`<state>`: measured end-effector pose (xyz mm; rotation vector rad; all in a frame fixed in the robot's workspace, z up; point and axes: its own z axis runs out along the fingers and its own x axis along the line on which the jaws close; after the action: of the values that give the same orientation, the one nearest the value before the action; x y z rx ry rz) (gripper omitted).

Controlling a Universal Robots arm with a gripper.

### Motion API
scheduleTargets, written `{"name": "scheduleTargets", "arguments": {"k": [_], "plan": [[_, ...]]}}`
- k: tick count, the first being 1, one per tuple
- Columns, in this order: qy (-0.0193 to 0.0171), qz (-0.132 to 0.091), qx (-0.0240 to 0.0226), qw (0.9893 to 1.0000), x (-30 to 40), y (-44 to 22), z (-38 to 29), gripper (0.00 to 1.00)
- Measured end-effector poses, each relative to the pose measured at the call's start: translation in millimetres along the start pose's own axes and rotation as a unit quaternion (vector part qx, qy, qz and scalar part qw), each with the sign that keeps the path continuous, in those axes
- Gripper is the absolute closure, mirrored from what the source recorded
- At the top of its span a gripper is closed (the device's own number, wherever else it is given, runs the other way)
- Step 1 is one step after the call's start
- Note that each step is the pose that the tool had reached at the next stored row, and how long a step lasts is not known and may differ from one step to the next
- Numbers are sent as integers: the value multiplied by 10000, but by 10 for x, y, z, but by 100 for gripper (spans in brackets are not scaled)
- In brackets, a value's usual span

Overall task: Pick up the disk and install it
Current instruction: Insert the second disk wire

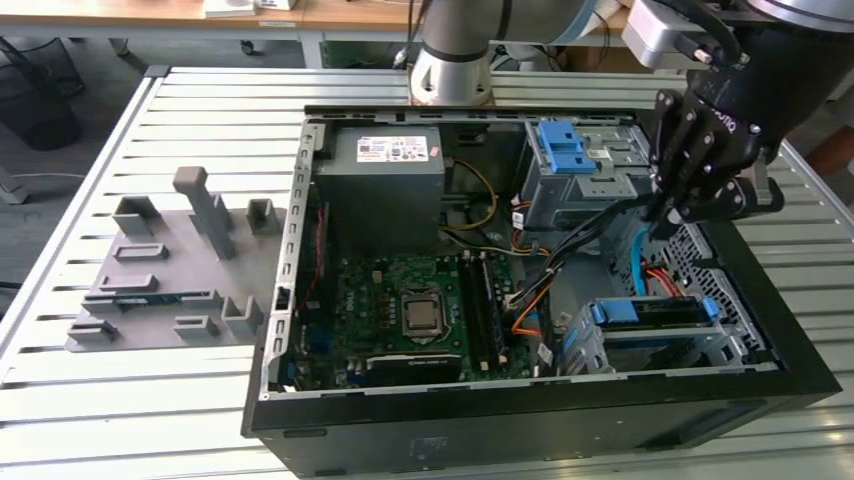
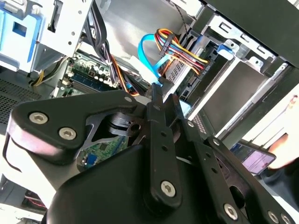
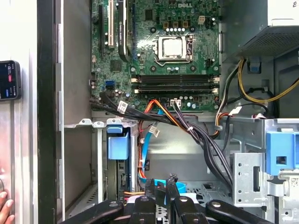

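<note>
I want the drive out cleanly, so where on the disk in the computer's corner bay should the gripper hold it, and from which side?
Probably by the blue bracket framing the disk, coming from above through the case's open side. The grey cage walls flank the disk, leaving its upward-facing blue edge exposed.

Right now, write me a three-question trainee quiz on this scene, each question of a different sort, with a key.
1. True or false: the gripper hangs outside the open computer case.
2. The CPU socket on the motherboard is: A) under a fan cooler, B) bare, C) hidden by cables.
3. Fill in: the latch on the drive cage is coloured ___.
Key: 1 false, it is over the computer case, on the exterior view's right; 2 B; 3 blue.
</note>
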<state>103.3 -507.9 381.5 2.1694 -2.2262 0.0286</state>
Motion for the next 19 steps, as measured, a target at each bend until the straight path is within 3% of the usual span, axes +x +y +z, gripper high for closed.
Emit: {"name": "scheduleTargets", "arguments": {"k": [12, 19], "plan": [[15, 0, 0, 10000, -61, 2, -36, 76], [155, 2, 4, 9999, -66, 2, -2, 76]]}}
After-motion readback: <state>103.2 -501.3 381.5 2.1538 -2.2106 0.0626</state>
